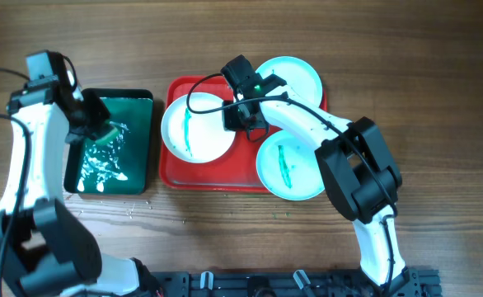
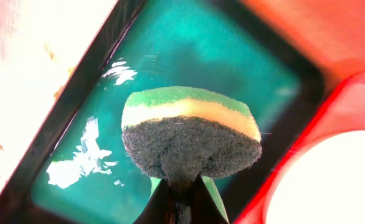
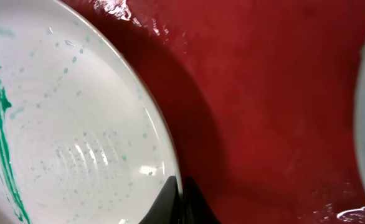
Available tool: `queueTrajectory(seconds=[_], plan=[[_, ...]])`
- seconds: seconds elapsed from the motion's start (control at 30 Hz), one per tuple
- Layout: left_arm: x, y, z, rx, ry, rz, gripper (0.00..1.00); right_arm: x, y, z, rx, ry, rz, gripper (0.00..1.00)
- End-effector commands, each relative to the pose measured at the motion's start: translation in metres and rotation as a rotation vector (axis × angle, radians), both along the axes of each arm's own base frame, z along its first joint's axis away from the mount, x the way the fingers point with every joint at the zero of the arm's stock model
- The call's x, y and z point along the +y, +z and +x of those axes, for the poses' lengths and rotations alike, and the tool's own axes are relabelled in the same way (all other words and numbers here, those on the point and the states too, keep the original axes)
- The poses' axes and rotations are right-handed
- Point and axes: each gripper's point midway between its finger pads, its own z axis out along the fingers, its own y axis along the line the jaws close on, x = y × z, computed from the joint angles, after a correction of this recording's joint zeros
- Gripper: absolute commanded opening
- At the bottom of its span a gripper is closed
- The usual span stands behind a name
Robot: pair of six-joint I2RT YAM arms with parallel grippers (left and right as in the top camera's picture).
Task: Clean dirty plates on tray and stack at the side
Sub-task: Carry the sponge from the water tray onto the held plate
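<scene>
tightly, left gripper (image 2: 181,190) pinching sponge (image 2: 192,134)

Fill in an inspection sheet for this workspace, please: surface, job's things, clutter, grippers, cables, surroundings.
Surface: wooden table.
Job's things: the red tray holds the white plate, the far aqua plate and the near aqua plate. Green smears show on the white plate and the near aqua plate, which overhangs the tray's front rim.
Clutter: dark green tray with wet patches; pale specks on the wood.
Grippers: left gripper shut on a sponge above the green tray; right gripper shut on the white plate's rim.
Cables: a black cable loops over the white plate.
Surroundings: dark rail along the near edge.
</scene>
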Motion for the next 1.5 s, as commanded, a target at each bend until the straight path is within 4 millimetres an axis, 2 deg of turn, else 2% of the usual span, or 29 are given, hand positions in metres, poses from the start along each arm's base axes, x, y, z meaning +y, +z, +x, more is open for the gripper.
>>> queueTrajectory(seconds=[0.0, 0.1, 0.17, 0.27, 0.37, 0.53, 0.73, 0.83, 0.87, 0.93, 1.03, 1.2, 1.3, 1.4, 1.47], plan=[[-0.044, 0.018, 0.016, -0.089, -0.215, -0.070, 0.04, 0.012, -0.002, -0.007, 0.039, 0.053, 0.052, 0.04], [-0.075, 0.013, 0.025, -0.100, -0.335, -0.081, 0.04, 0.009, -0.002, -0.009, 0.060, 0.050, 0.057, 0.04], [-0.109, 0.002, 0.035, -0.099, -0.428, -0.087, 0.04, 0.006, -0.002, -0.010, 0.081, 0.047, 0.070, 0.04], [-0.136, -0.018, 0.038, -0.063, -0.494, -0.098, 0.04, 0.001, -0.002, -0.009, 0.101, 0.035, 0.081, 0.04], [-0.151, -0.048, 0.037, 0.007, -0.525, -0.115, 0.04, -0.007, -0.003, -0.005, 0.110, 0.013, 0.081, 0.04], [-0.179, -0.094, 0.041, 0.065, -0.606, -0.124, 0.04, -0.007, -0.003, -0.004, 0.113, 0.019, 0.093, 0.04], [-0.202, -0.130, 0.039, 0.099, -0.702, -0.113, 0.04, -0.006, -0.003, -0.002, 0.104, 0.025, 0.097, 0.04], [-0.216, -0.134, 0.029, 0.123, -0.750, -0.177, 0.04, -0.006, -0.002, -0.002, 0.100, 0.029, 0.097, 0.04], [-0.233, -0.128, 0.019, 0.107, -0.836, -0.281, 0.04, -0.006, -0.002, -0.002, 0.099, 0.029, 0.098, 0.04], [-0.246, -0.117, 0.010, 0.088, -0.890, -0.411, 0.04, -0.006, -0.002, -0.001, 0.098, 0.029, 0.098, 0.04], [-0.240, -0.114, 0.007, 0.095, -0.857, -0.463, 0.04, -0.006, -0.002, -0.002, 0.097, 0.034, 0.098, 0.04], [-0.209, -0.111, 0.006, 0.127, -0.763, -0.482, 0.04, -0.005, -0.002, 0.000, 0.091, 0.035, 0.102, 0.04], [-0.180, -0.111, 0.004, 0.188, -0.663, -0.371, 0.04, -0.005, -0.002, 0.000, 0.091, 0.035, 0.101, 0.04], [-0.153, -0.108, 0.006, 0.231, -0.570, -0.175, 0.04, -0.005, -0.002, 0.000, 0.090, 0.034, 0.102, 0.04], [-0.147, -0.104, 0.014, 0.219, -0.527, -0.057, 0.04, -0.005, -0.002, 0.000, 0.090, 0.034, 0.102, 0.04]])
